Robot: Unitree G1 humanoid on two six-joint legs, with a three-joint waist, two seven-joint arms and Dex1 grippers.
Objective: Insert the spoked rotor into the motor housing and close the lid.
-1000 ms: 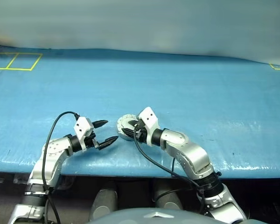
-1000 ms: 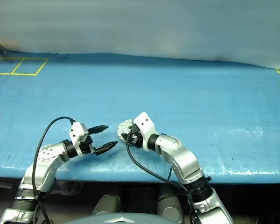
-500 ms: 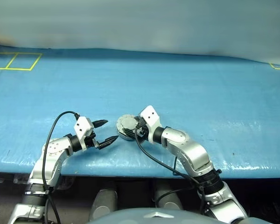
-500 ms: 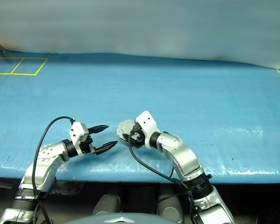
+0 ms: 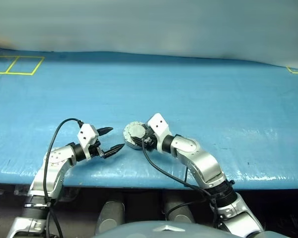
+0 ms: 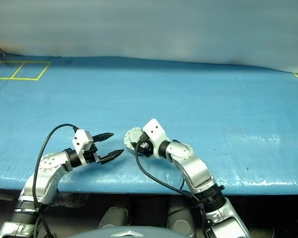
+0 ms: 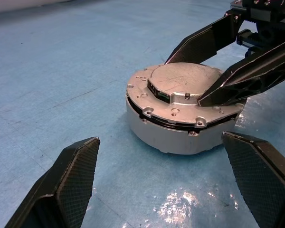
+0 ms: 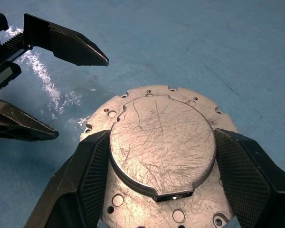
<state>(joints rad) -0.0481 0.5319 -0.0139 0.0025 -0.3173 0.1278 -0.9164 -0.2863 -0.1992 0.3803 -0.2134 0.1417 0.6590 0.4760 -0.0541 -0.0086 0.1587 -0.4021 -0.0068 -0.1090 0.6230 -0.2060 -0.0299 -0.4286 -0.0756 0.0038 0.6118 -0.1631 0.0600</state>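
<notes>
Blue bench (image 5: 198,94) | lid (image 8: 161,145) down on housing (image 7: 180,135) | right gripper (image 8: 161,156) spread astride lid — pressing, likely | left gripper (image 5: 111,140) open, waiting beside.

The motor housing (image 7: 180,135) is dull silver metal with a smooth side. The lid (image 8: 162,145) on top is flat grey metal full of thin scratches (they cross every way). The blue table cover (image 5: 213,89) looks like slightly rough woven plastic, shiny where light hits it. The gripper fingers (image 7: 76,178) are black with bumpy, matt pads. The arm shells are glossy silver.
</notes>
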